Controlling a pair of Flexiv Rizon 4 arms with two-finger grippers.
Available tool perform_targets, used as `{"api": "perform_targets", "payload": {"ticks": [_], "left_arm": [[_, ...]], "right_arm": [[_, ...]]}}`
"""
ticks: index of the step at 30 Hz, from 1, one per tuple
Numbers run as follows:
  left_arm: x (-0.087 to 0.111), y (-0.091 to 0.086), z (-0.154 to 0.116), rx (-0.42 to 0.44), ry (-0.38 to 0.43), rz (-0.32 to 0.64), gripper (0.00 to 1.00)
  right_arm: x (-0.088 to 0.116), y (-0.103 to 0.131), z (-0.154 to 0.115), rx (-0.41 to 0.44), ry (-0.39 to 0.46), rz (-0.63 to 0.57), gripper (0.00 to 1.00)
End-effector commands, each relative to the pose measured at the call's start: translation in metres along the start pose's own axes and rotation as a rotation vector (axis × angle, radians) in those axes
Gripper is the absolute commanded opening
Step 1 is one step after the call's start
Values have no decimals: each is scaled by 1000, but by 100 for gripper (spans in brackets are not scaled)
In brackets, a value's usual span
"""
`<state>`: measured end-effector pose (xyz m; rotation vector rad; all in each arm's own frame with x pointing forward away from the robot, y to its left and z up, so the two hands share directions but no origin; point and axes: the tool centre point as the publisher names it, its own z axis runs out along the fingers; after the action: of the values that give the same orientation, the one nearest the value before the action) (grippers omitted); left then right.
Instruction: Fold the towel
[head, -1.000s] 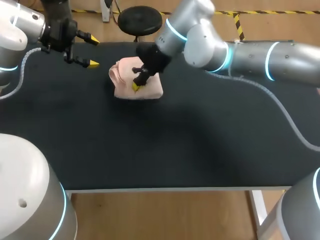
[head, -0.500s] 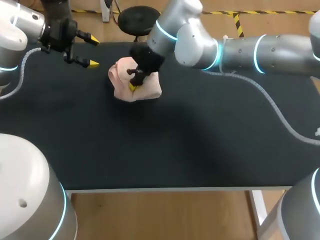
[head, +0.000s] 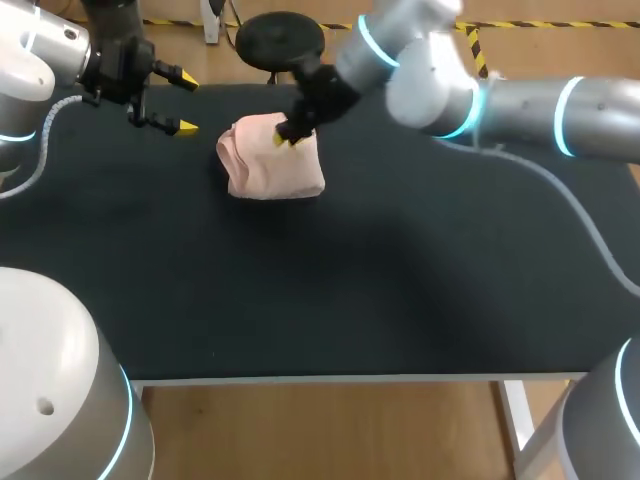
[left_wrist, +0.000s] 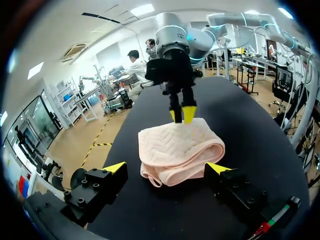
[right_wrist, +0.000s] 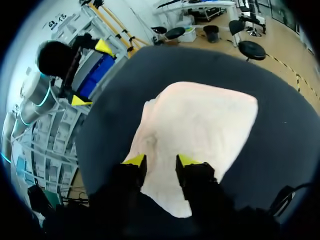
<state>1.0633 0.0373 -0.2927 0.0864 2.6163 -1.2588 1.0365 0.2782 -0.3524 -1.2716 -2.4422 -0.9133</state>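
Just over the far edge of the folded pink towel (head: 272, 165), the right gripper (head: 290, 134) hangs with its yellow tips drawn close, a narrow gap between them and no cloth in it. From its own wrist camera the towel spreads out directly beneath and ahead of the fingers as a compact, roughly square bundle. By the look of it the fingers are clear of the fabric, neither pinching nor pressing it. The towel lies doubled over on the black table (head: 380, 290), its rounded fold facing the left gripper (head: 187, 102), which waits a little way off to that side. The left gripper's fingers are spread wide and empty and frame the bundle without touching it, apparently parked there so as not to disturb the cloth. Judged from how the layers sit, the fold looks all but done. The loose inner edge on the left gripper's side may yet need tidying.
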Motion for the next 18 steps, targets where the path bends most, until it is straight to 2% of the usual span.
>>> {"api": "perform_targets", "payload": {"ticks": [1,3,5,12,15,16,18], "left_arm": [[1,1,1,2,-3,3,100],[1,1,1,2,-3,3,100],[1,1,1,2,-3,3,100],[1,1,1,2,-3,3,100],[1,1,1,2,-3,3,100],[1,1,1,2,-3,3,100],[1,1,1,2,-3,3,100]], "right_arm": [[-19,-22,-90,-168,-54,56,100],[-30,-23,-102,-206,-84,93,100],[-43,-24,-117,-268,-154,130,100],[-73,-31,-140,-344,-266,207,100],[-81,-32,-143,-319,-326,221,100],[-84,-32,-145,-248,-363,207,100],[-85,-31,-144,-251,-345,201,100]]}}
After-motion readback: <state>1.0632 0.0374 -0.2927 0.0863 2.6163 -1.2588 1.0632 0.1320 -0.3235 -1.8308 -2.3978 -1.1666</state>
